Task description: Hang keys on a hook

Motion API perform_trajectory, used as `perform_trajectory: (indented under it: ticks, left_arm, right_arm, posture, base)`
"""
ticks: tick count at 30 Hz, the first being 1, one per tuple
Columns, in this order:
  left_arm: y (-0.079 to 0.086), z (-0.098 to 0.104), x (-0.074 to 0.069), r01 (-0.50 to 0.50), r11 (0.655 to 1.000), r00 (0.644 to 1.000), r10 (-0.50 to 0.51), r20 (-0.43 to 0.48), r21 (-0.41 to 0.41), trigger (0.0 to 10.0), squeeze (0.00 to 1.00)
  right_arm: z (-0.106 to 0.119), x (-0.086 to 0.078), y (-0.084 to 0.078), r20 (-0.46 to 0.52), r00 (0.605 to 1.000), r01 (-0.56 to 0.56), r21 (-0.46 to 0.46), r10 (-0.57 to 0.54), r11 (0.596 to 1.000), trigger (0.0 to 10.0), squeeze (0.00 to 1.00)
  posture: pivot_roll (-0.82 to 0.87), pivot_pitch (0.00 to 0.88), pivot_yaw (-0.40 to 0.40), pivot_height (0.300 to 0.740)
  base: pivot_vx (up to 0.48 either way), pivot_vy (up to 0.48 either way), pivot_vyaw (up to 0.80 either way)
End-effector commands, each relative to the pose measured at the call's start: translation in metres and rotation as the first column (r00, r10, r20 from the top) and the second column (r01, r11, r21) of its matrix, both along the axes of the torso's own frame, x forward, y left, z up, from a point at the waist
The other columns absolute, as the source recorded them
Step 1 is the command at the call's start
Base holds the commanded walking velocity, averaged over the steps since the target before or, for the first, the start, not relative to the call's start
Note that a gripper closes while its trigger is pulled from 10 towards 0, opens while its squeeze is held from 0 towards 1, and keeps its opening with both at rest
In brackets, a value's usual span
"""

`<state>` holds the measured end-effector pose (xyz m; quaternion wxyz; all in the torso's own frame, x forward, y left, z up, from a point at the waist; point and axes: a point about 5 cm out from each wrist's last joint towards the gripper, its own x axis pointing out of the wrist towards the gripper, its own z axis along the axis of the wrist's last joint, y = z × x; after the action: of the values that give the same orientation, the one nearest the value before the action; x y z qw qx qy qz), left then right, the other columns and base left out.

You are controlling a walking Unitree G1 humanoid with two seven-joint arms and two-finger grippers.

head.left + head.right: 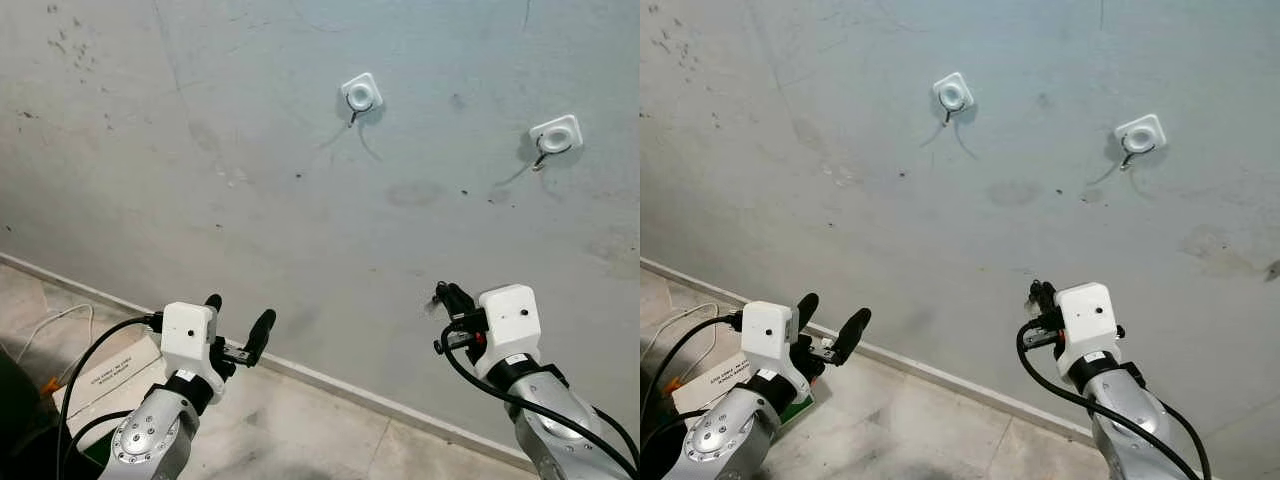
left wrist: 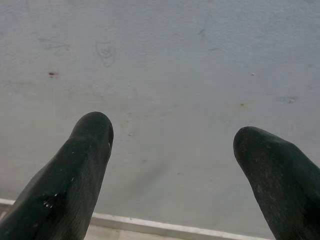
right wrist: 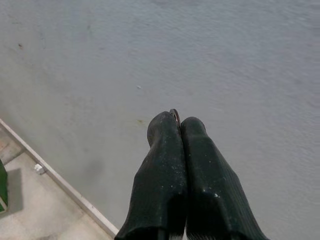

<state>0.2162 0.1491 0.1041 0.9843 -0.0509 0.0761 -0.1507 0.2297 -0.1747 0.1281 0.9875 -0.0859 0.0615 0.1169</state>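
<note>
Two white stick-on hooks are fixed high on the grey wall, one hook (image 1: 361, 96) in the middle and the other hook (image 1: 556, 135) to its right, each with a small metal prong hanging below. My right gripper (image 1: 446, 296) is held low before the wall, below and between the hooks, fingers pressed together. In the right wrist view a thin metal sliver of the keys (image 3: 174, 113) pokes out between the fingertips (image 3: 162, 127); the rest is hidden. My left gripper (image 1: 240, 311) is raised at the lower left, open and holding nothing.
A pale skirting strip (image 1: 340, 385) runs along the foot of the wall above a tiled floor. At the lower left lie a cardboard box (image 1: 110, 378), a white cable (image 1: 50, 320) and a green object (image 1: 800, 408).
</note>
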Motion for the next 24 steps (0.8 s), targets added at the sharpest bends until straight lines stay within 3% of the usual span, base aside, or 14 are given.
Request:
perform_trajectory:
  ticks: [1,20,24]
  left_arm:
    - [-0.0007,-0.0014,0.0003,0.001,1.000,1.000,-0.001,-0.012,0.000,10.0,0.00]
    - [-0.0027,-0.0014,0.0017,0.001,1.000,1.000,-0.001,-0.013,-0.003,10.0,0.00]
    - [-0.0019,-0.0015,0.0017,-0.012,1.000,1.000,0.011,-0.013,-0.019,10.0,0.00]
  right_arm:
    - [0.0021,-0.0004,-0.0011,0.002,1.000,0.000,0.000,0.000,1.000,10.0,0.00]
    - [0.0016,0.0004,-0.0009,-0.001,1.000,-0.003,-0.002,0.003,1.000,10.0,0.00]
    - [0.0017,0.0002,-0.0003,-0.002,1.000,-0.006,-0.003,0.006,1.000,10.0,0.00]
  posture:
    - [-0.06,0.067,0.014,0.740]
    - [-0.06,0.066,0.008,0.740]
    - [-0.06,0.067,0.003,0.740]
  base:
    - [0.000,-0.266,0.00]
    - [0.000,-0.282,0.00]
    - [0.000,0.000,0.00]
